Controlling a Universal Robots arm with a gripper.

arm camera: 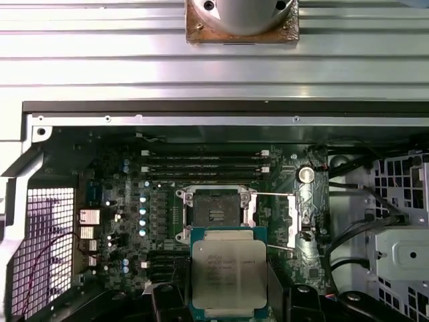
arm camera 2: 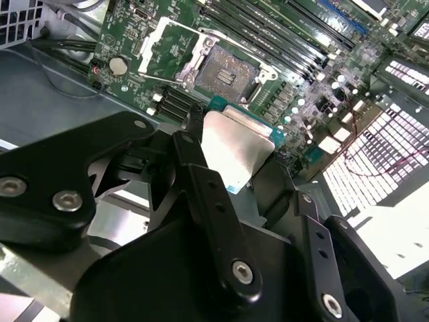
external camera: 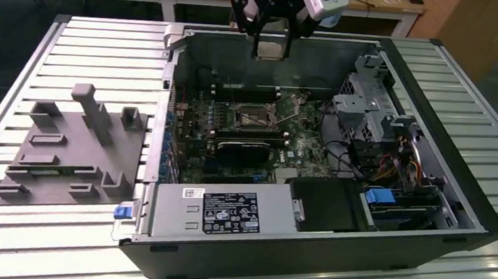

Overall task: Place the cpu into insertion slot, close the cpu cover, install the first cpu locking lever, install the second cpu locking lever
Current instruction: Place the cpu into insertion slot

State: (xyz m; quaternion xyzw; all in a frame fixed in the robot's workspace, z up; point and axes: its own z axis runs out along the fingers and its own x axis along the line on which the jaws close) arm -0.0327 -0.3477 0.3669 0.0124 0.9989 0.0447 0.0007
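Jaws: closing on the cpu (arm camera: pixel 228 275), two black fingers (arm camera 2: pixel 201 174) pressing on its opposite edges; the gripper (external camera: pixel 271 45) is hanging over the far side of the open computer case (external camera: pixel 177 62), clear of the board.

Item between the jaws: the cpu, a flat square chip, is showing its dull silvery lid in both wrist views, with a green edge peeking out around the metal. It is touching nothing but the fingers.

Item below the jaws, nearest: the insertion slot (arm camera: pixel 216 208), a silver-framed square socket with a dark centre, is lying bare on the motherboard. In the first wrist view it is sitting just beyond the chip's leading edge, apart from it.

Item beside the slot: the cpu cover (arm camera 2: pixel 149 50), a thin grey metal frame with a cut-out middle, is standing swung away from the socket, leaving it uncovered. A thin wire lever (arm camera: pixel 275 195) is reaching from the socket frame towards the cover's side.

Item just past the slot from the jaws: long black memory slots (arm camera: pixel 201 161) are running in parallel rows.

Items farther from the jaws, inside the case: more black memory slots are lying on the near side of the socket, and a grey power supply (external camera: pixel 217 213) is sitting along the case's near wall.

Items farthest from the jaws: a grey moulded fixture (external camera: pixel 73 147) is resting on the slatted metal table (external camera: pixel 97 50), at the exterior view's left of the case.
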